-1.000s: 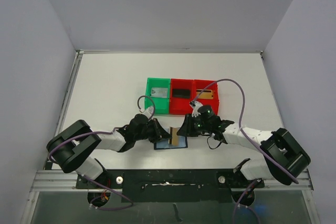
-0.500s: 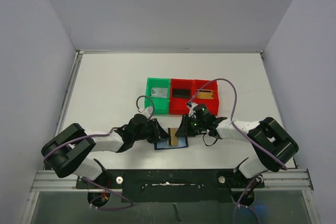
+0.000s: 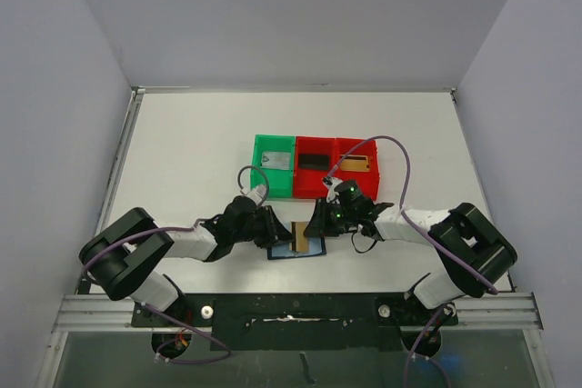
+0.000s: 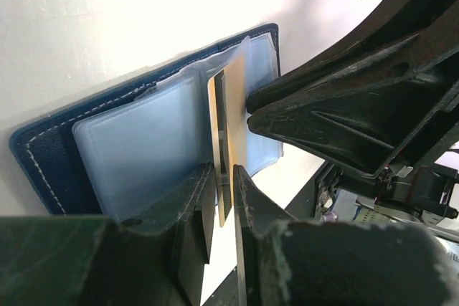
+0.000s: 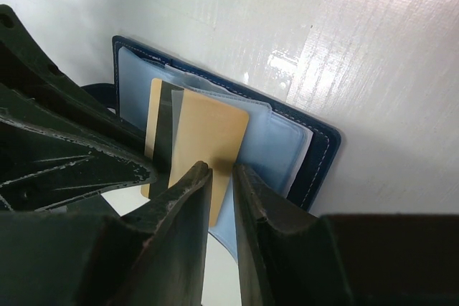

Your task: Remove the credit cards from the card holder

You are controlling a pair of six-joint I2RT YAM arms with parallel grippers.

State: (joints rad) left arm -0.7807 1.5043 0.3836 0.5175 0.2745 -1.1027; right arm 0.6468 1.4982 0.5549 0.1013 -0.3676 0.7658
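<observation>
From overhead, shows the card holder lying open on the white counter between both arms, a gold card standing up out of it, the left end effector and the right end effector at either side of the card; hides how their fingers stand. Shows there alone a green tray with a grey card and, beside it, a red tray with a black card, behind the holder. In the left wrist view, catches the left fingers pinching the gold card's lower edge, its dark stripe visible. In the right wrist view, puts the right fingers narrowly apart astride the card's corner; cannot tell whether pressing it
</observation>
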